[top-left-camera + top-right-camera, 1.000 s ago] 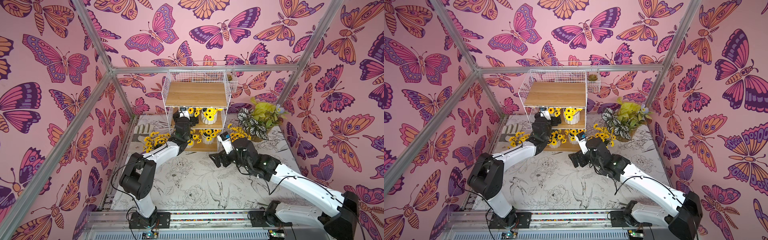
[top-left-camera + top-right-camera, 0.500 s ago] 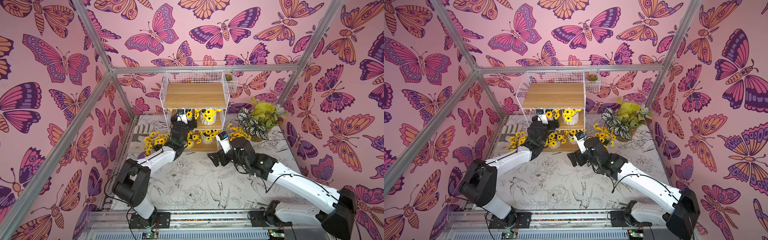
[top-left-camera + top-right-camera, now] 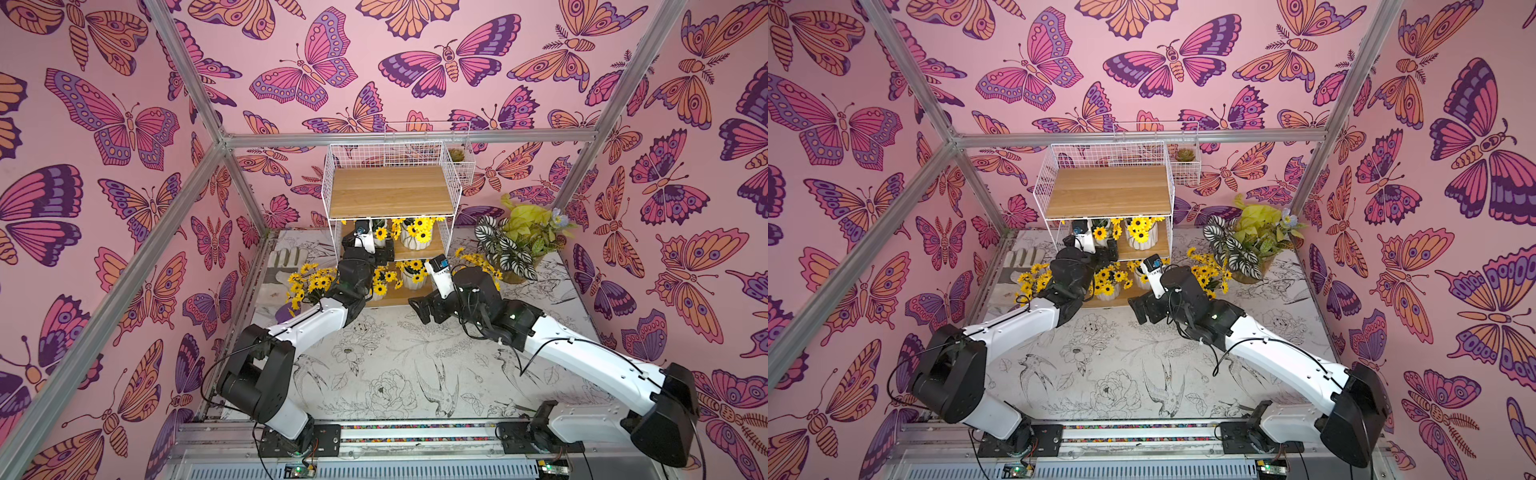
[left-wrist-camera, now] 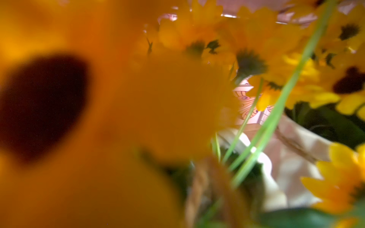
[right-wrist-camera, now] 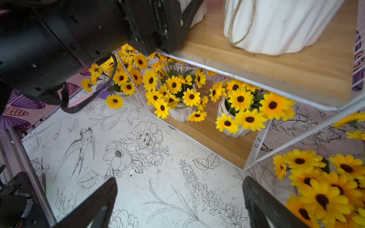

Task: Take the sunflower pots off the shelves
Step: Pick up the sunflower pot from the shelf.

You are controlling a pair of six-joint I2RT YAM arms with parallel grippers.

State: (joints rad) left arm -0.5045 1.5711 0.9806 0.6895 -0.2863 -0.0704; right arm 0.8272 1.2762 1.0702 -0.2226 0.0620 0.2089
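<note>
Shelves (image 3: 390, 195): three-tier wire rack with wooden boards, at 12 o'clock on the desk (image 3: 374, 365).
Sunflower pots, middle tier: two. The 3 o'clock middle pot (image 3: 419, 239) stands clear. The 9 o'clock middle pot (image 3: 380, 233) is held between the left end effector's fingers.
Sunflower pots, bottom tier: two upright, the 9 o'clock bottom pot (image 5: 180, 115) and the 3 o'clock bottom pot (image 5: 237, 118).
Sunflower pots, desk: the 9 o'clock desk pot (image 3: 309, 284) and the 3 o'clock desk pot (image 3: 1212, 270) flank the rack.
Left end effector: inside the middle tier; blooms blur its wrist view, but it is spread wide around the pot.
Right end effector (image 5: 177, 205): spread wide, holding nothing, above the desk at 6 o'clock of the rack.
Striped plant (image 3: 511, 245): at 2 o'clock on the desk.
</note>
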